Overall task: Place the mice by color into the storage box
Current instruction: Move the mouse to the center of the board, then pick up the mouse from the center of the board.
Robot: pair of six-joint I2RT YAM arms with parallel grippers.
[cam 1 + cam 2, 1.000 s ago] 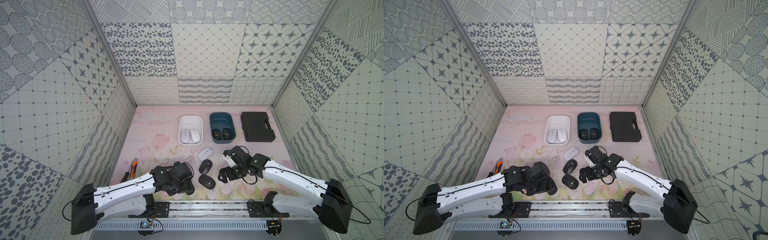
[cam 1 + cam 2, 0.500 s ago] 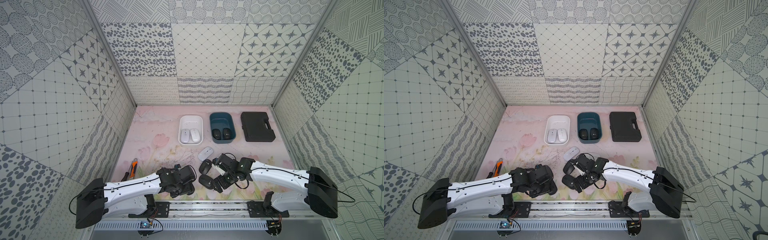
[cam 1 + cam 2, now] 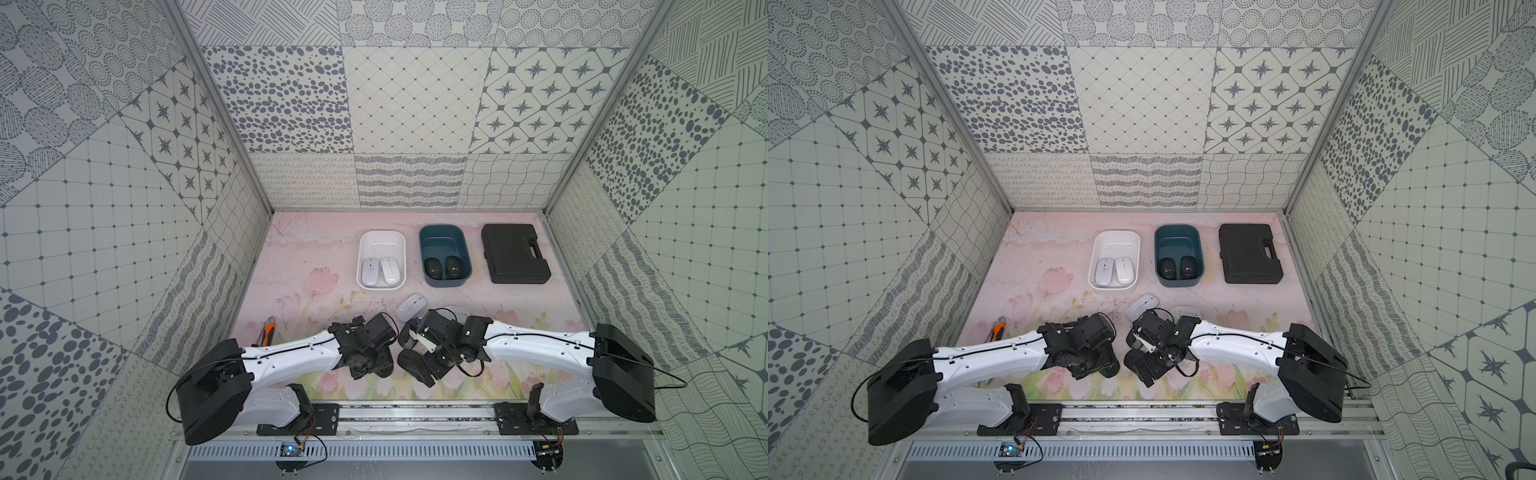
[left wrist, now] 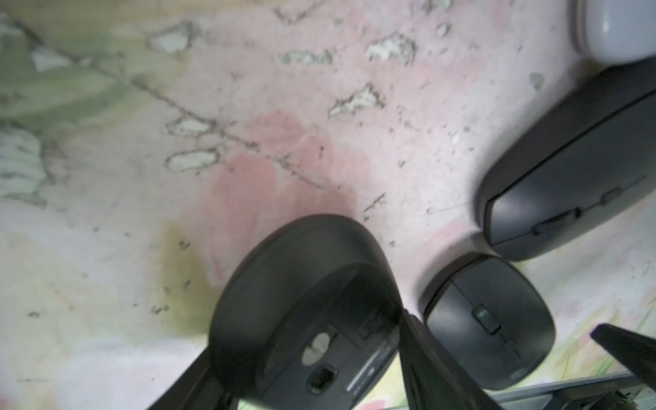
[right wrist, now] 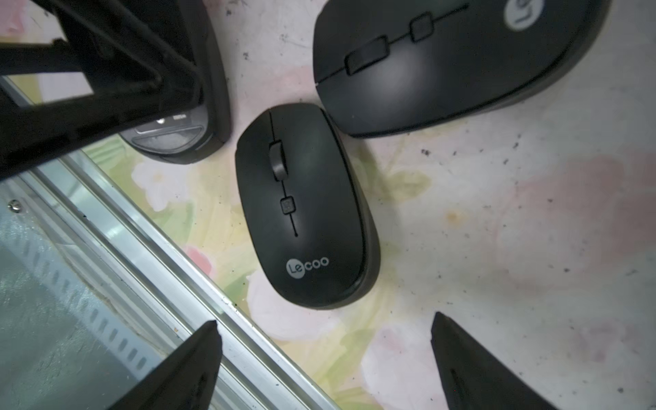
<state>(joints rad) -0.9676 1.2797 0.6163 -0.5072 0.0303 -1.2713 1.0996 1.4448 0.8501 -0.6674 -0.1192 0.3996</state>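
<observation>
Mouse sorting by colour, partly done. The white tub holds two white mice side by side and the teal tub holds two black ones. A loose white mouse lies on the mat just in front of the tubs, and three black mice cluster near the front rail. Treat each mouse as a light, rigid plastic shell. The matte black skin should give your pads fair friction and the glossy white less. The domed back would likely shed a pinch from above, so take hold across the narrow flanks at the waist, clear of wheel and buttons. The left gripper has its jaws about halfway in, with a finger against each flank of the tipped black mouse, which stands on edge with its underside to the wrist camera. The grip looks seated, though blur at the contact leaves that short of certain. The right gripper has its jaws spread wide and empty, its fingertips just short of the logo end of the flat black mouse and touching nothing. The third black mouse nearly meets that one at their front ends, so close on the flanks without nudging the neighbour.
</observation>
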